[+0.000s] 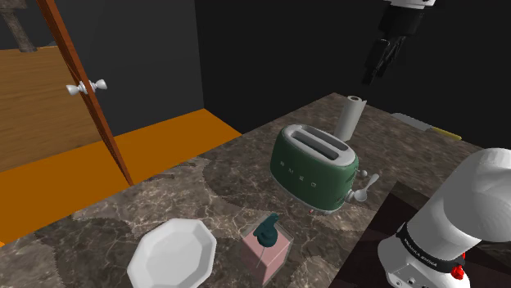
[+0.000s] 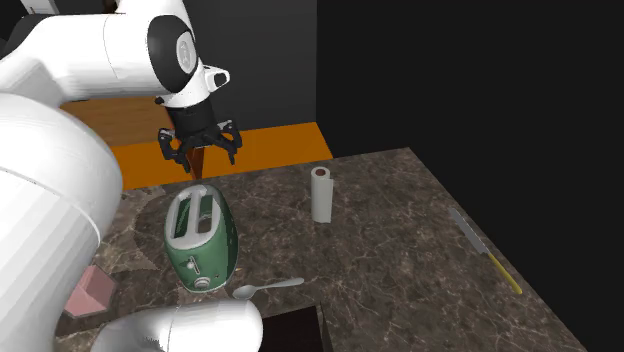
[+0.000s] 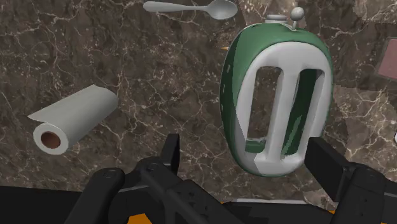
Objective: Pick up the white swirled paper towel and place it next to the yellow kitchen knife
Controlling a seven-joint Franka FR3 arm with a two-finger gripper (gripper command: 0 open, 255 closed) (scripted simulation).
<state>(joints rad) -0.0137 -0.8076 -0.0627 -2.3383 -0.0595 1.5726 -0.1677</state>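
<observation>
The white paper towel roll (image 1: 352, 117) stands upright on the dark marble counter (image 1: 205, 196), just behind the green toaster (image 1: 315, 168). The knife (image 2: 485, 250), with a grey blade and yellow handle, lies flat near the counter's edge at the second exterior view's right, well away from the roll (image 2: 321, 195). My gripper (image 2: 201, 158) hangs open and empty high above the counter, over the toaster (image 2: 200, 238) and to one side of the roll. In the wrist view the roll (image 3: 73, 119) lies off beyond one finger (image 3: 170, 149), while the toaster (image 3: 277, 98) sits between both fingers, far below.
A metal spoon (image 1: 364, 188) lies beside the toaster. A white plate (image 1: 172, 254) and a pink soap dispenser (image 1: 266, 241) sit near the counter's front. A wooden door with a knob (image 1: 86, 86) stands over the orange floor (image 1: 164, 147). A black area lies behind.
</observation>
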